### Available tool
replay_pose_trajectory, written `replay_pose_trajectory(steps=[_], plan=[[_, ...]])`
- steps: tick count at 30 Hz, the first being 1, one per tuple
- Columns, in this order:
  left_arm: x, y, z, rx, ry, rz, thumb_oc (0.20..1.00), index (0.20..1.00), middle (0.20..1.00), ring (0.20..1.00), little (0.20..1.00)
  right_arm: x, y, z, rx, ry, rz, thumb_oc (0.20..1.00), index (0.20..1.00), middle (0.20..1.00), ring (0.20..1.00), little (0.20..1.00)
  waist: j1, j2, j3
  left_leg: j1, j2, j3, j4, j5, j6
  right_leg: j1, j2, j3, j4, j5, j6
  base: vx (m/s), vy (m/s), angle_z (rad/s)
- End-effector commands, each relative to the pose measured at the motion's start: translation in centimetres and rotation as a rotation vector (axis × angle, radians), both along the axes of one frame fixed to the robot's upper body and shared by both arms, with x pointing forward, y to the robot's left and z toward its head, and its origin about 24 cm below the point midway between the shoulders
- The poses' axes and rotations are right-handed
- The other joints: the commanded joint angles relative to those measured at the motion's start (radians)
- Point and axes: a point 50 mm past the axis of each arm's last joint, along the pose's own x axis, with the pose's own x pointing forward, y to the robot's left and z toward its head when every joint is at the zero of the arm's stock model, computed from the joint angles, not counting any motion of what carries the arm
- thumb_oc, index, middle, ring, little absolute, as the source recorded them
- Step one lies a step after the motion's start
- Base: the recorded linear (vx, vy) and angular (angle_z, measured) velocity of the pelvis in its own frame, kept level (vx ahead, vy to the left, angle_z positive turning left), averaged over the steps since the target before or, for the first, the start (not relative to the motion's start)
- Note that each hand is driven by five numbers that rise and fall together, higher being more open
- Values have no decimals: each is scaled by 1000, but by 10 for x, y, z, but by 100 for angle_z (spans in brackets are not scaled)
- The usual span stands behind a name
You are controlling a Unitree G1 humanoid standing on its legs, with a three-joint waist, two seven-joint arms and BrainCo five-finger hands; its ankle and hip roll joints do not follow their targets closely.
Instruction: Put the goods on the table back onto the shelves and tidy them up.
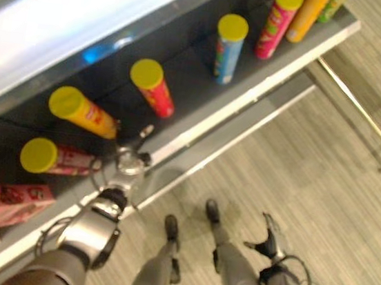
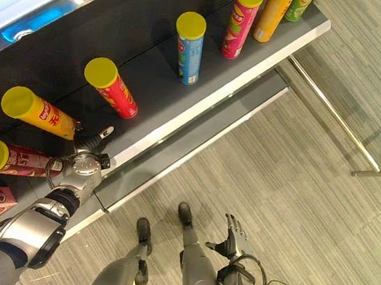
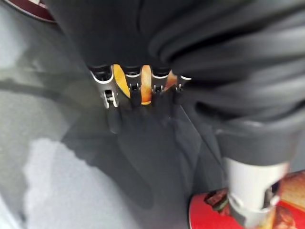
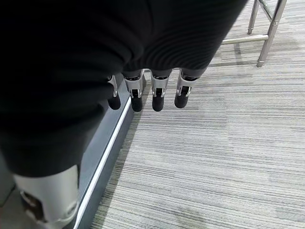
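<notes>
Seven tall cans with yellow lids stand in a loose row on the grey shelf: a maroon can, an orange-yellow can, a red can, a blue can, a pink can, an orange can and a green can. Pink boxes lie at the shelf's left end, beside the maroon can. The left hand is over the shelf's front part, near the base of the orange-yellow can; in the left wrist view its fingers reach toward that can, but I cannot tell if they touch it or close on it. The right hand hangs low over the striped floor, fingers relaxed and apart, holding nothing.
</notes>
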Motion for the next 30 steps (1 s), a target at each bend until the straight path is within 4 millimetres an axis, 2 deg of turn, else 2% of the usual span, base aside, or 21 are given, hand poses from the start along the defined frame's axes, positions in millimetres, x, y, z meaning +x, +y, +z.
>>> replay_pose_trajectory(steps=[1, 5, 9, 24, 30], plan=[[11, 20, 29, 49, -78, 72, 1000, 1000, 1000, 1000, 1000, -6, 28, 0, 74, -22, 78, 1000, 1000, 1000, 1000, 1000, -29, 17, -17, 34, 18, -32, 1, -80, -41, 0, -1, 6, 13, -41, 85, -5, -13, -12], [13, 27, 37, 65, -90, 85, 1000, 1000, 1000, 1000, 1000, -6, 28, 1, 80, -27, 81, 1000, 1000, 1000, 1000, 1000, -29, 11, -12, 30, 20, -30, 1, -79, -43, -2, -1, 4, 13, -40, 87, 4, -14, -10], [16, 25, 41, 63, -101, 79, 1000, 1000, 1000, 1000, 1000, -7, 26, 0, 80, -25, 69, 1000, 1000, 1000, 1000, 1000, -35, 14, -5, 30, 19, -37, 1, -77, -44, -1, -4, 1, 13, -41, 84, 0, 0, 0], [23, -24, 32, 33, -103, -54, 1000, 1000, 1000, 1000, 1000, -9, 27, -2, 74, -16, 69, 1000, 1000, 1000, 1000, 1000, -40, 13, -1, 38, 17, -24, 1, -86, -42, -1, 2, 10, 11, -38, 87, 0, 0, 0], [25, -33, 33, 57, -105, -85, 1000, 1000, 1000, 1000, 1000, -9, 28, -1, 79, -19, 71, 1000, 1000, 1000, 1000, 1000, -42, 8, 3, 42, 19, -16, 1, -88, -42, -1, 6, 12, 12, -38, 87, -2, -3, -1]])
